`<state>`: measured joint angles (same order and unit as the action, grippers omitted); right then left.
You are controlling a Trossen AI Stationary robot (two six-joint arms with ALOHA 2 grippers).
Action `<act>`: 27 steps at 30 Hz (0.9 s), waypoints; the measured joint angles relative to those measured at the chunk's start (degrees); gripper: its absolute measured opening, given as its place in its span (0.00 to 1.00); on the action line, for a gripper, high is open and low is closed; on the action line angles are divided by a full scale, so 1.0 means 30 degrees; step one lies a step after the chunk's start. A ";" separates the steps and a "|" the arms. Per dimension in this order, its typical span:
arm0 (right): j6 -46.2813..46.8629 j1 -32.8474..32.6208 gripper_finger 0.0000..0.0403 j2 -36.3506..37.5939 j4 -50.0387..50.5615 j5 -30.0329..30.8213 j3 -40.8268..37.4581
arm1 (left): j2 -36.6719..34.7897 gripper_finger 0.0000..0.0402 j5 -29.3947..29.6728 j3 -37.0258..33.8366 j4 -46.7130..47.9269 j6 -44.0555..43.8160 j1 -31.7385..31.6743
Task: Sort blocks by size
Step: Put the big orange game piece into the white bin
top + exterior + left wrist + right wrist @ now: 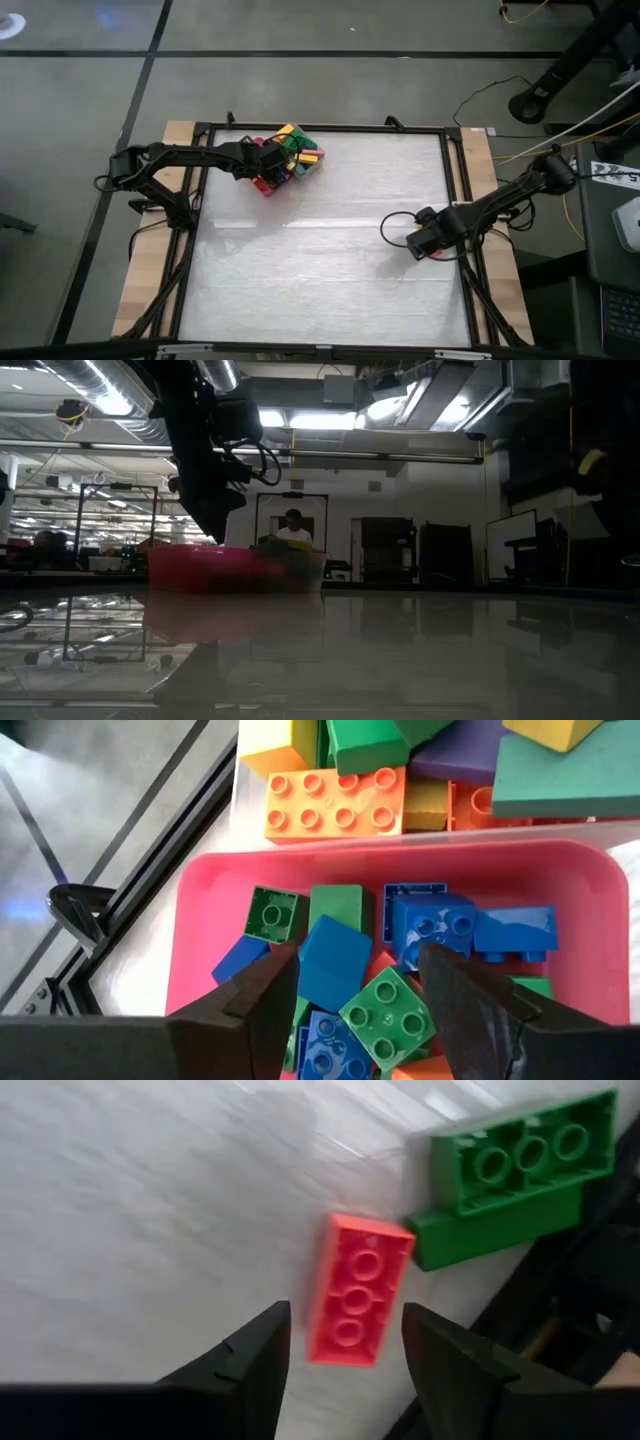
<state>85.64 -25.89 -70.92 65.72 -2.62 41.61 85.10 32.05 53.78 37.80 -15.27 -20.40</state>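
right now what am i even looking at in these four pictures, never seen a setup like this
It is a two-armed robot at a white table, sorting toy bricks by size. One picture looks straight down, one looks level across the tabletop, and two come from cameras on the wrists. The left gripper hangs open and empty over a pink tray of small square blocks; a clear tray beside it holds bigger ones. The right gripper, open and empty too, hovers near the table's right edge over a red brick lying upside down, with a green brick beside it. A person shows far behind.
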 joint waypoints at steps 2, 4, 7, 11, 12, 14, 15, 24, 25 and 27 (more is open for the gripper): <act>0.0016 -0.0006 0.48 -0.0286 0.0052 -0.0283 -0.0384 | 0.0000 0.49 0.0000 0.0000 0.0012 0.0000 0.0000; 0.0024 0.0002 0.48 -0.0490 0.0073 -0.0428 -0.0723 | 0.0000 0.49 0.0000 0.0000 0.0008 0.0000 0.0000; 0.0024 0.0002 0.48 -0.0553 -0.0221 -0.0488 -0.1079 | 0.0000 0.49 0.0000 0.0000 0.0008 0.0000 0.0000; -0.0119 0.0002 0.48 -0.0553 -0.1167 -0.0633 -0.1193 | 0.0000 0.49 0.0000 0.0000 0.0016 0.0007 0.0000; -0.0122 0.0002 0.48 -0.0553 -0.1199 -0.0636 -0.1190 | 0.0000 0.49 0.0000 0.0000 0.0008 0.0000 0.0000; -0.0129 0.0002 0.48 -0.0553 -0.1258 -0.0633 -0.1190 | 0.0000 0.49 0.0000 0.0000 0.0008 0.0002 0.0000; -0.0129 0.0002 0.48 -0.0553 -0.1307 -0.0633 -0.1190 | 0.0000 0.49 0.0000 0.0000 0.0015 0.0000 0.0000; -0.0027 0.0009 0.48 -0.0553 -0.2755 -0.0932 -0.2751 | 0.0000 0.49 0.0000 0.0000 0.0016 0.0004 0.0000; -0.0027 0.0009 0.48 -0.0545 -0.3359 -0.0995 -0.3056 | 0.0000 0.49 0.0000 0.0000 0.0016 0.0001 0.0000; -0.0020 0.0009 0.48 -0.0521 -0.4426 -0.1074 -0.3546 | 0.0000 0.49 0.0000 0.0000 0.0016 0.0007 0.0000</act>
<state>85.58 -25.87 -72.48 52.45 -5.84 30.98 85.10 32.05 53.78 37.85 -15.25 -20.40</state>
